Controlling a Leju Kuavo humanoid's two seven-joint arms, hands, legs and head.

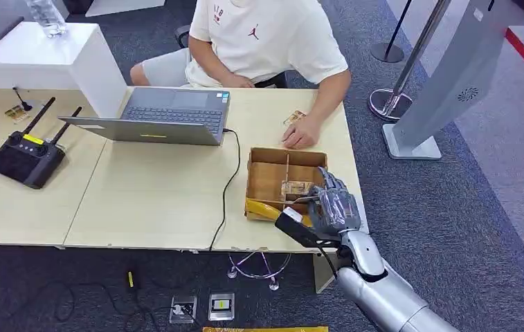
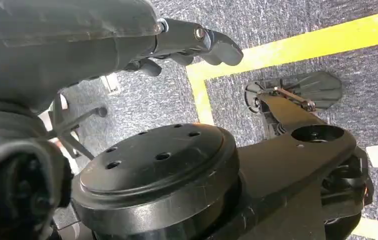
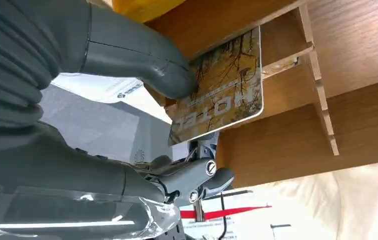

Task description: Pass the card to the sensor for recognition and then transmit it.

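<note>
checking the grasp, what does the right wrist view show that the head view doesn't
Right wrist view: the thumb pressing the card against a finger, and the card's HOTEL lettering.
Head view: the table, laptop, black controller and a seated person's hand beside the box.
Both: the right hand, the card and the divided wooden box.

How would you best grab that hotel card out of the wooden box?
By its free edge, from above the open box. The card is thin and flat, so pinching its two faces suits it, as the right hand does now, thumb on the printed side.
</note>
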